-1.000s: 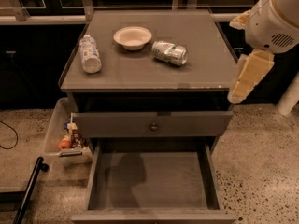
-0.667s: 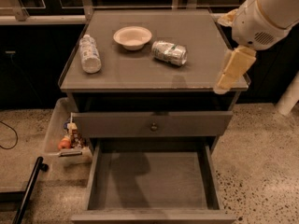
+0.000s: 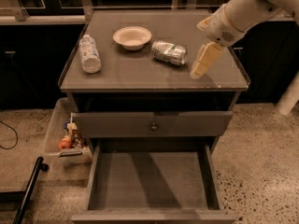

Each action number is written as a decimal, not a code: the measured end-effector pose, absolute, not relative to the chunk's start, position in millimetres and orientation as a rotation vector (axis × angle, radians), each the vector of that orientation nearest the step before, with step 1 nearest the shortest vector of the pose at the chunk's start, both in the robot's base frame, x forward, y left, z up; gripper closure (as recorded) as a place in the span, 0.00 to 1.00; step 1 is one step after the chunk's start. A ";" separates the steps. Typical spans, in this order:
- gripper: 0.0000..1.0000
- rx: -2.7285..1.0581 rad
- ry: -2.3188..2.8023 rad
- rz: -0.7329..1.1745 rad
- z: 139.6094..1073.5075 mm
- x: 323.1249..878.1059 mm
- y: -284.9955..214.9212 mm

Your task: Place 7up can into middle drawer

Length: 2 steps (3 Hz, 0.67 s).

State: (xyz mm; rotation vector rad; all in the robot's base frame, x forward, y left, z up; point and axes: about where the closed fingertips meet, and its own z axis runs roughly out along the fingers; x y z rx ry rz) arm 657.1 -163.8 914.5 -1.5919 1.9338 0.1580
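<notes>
The 7up can [image 3: 168,52] lies on its side on the cabinet top [image 3: 140,76], right of a white bowl. The middle drawer [image 3: 152,180] is pulled out below, its flat floor bare. My gripper [image 3: 200,67] hangs from the white arm at the upper right, over the right part of the cabinet top, just right of the can and apart from it. It holds nothing that I can see.
A clear plastic bottle with a white label [image 3: 89,54] lies on the left of the top. A white bowl [image 3: 132,37] stands at the back. A closed drawer front with a round knob [image 3: 153,126] sits above the open drawer. A bin with items [image 3: 70,139] stands on the floor at left.
My arm has swung left, from beyond the cabinet's right edge to over the top, bringing the gripper close to the can. The can, bottle and bowl have not moved.
</notes>
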 end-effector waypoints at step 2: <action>0.00 -1.531 1.886 0.176 909.1 670.6 -159.9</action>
